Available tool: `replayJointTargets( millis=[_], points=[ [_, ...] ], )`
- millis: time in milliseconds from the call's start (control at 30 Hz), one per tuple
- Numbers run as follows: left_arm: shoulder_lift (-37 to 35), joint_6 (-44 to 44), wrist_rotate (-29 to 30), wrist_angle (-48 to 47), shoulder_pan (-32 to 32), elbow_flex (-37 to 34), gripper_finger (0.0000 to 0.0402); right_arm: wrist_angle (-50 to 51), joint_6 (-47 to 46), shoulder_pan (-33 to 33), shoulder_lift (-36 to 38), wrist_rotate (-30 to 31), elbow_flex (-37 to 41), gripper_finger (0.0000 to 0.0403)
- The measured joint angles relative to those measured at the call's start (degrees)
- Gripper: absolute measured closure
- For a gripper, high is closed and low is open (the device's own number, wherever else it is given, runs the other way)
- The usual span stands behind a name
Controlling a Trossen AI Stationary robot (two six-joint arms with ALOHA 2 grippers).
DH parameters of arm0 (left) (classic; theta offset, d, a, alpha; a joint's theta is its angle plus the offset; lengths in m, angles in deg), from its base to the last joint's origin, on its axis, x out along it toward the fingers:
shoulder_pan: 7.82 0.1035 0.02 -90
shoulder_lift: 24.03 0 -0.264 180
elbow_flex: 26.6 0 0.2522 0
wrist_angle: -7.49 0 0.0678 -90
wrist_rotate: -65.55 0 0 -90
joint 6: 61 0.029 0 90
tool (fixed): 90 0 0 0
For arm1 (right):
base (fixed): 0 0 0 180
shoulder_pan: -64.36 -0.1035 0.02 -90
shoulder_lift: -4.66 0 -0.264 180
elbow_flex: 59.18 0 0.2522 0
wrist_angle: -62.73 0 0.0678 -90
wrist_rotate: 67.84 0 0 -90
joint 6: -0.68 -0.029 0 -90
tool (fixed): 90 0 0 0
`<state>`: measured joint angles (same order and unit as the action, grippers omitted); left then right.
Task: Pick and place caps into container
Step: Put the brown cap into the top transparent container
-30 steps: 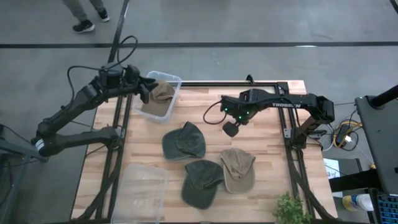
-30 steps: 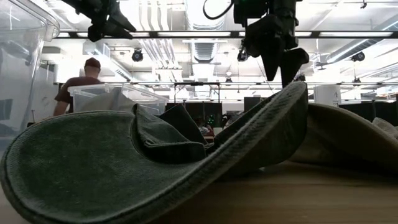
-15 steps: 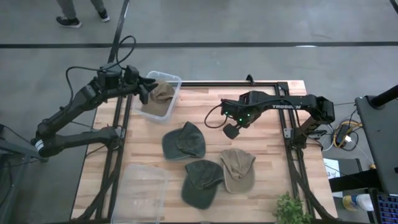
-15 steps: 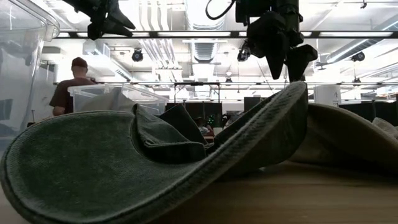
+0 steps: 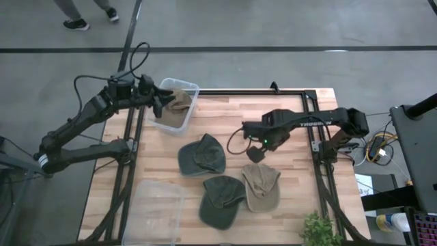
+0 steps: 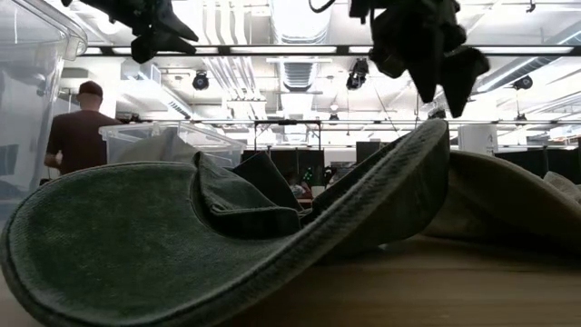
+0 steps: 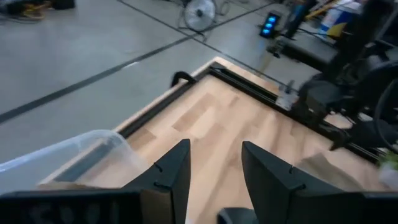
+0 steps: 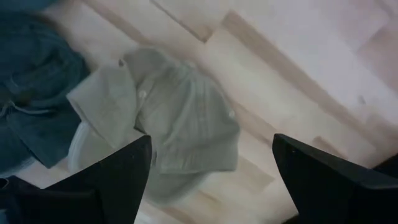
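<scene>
Three caps lie on the wooden table: a dark green cap (image 5: pixel 202 156) at the middle, a second green cap (image 5: pixel 222 199) nearer the front, and a tan cap (image 5: pixel 261 186) to its right. My right gripper (image 5: pixel 256 152) hangs open above the table, just beyond the tan cap's (image 8: pixel 168 118) far end, pointing down and touching nothing. Another tan cap (image 5: pixel 179 101) lies inside the clear container (image 5: pixel 184 121) at the far left. My left gripper (image 5: pixel 158 101) hovers open at that container's left rim (image 7: pixel 81 149), with nothing between its fingers (image 7: pixel 174 168).
A second clear container (image 5: pixel 156 210) stands at the table's near left corner. A green plant (image 5: pixel 319 231) sits at the near right edge. Black frame rails run along the table's far and right sides (image 5: pixel 311 96). A person (image 6: pixel 77 136) stands in the room beyond the table.
My right gripper has moved toward the table's near edge, closer to the tan cap, turning a little about its own axis while staying open. The caps have not moved.
</scene>
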<state>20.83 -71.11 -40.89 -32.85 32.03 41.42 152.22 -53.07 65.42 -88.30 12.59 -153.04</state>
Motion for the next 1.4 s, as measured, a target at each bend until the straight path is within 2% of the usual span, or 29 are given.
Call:
replayJointTargets(
  millis=[200,400,833,1067,1400],
  points=[
    [-1.7,0.7,-1.5,1.7,0.0,-1.1,0.0266,0.3,-7.3,-6.1,0.0,0.1,0.1,0.0076],
    [-4.0,0.4,-2.6,2.8,-0.4,-1.1,0.0266,0.2,-18.8,-13.4,0.0,0.6,0.5,0.0076],
    [-6.9,-1.5,-2.6,3.1,-0.7,-1.1,0.0266,-2.8,-42.6,-29.1,0.0,6.1,6.2,0.0076],
    [-6.8,-1.9,-3.2,2.9,-0.7,-1.2,0.0266,-12.1,-48.4,-33.6,0.0,8.2,12.9,0.0076],
    [-6.9,-2.4,-3.5,2.9,-0.7,-2.0,0.0266,-25.8,-49.7,-34.6,0.0,9.4,23.3,0.0076]
  ],
)
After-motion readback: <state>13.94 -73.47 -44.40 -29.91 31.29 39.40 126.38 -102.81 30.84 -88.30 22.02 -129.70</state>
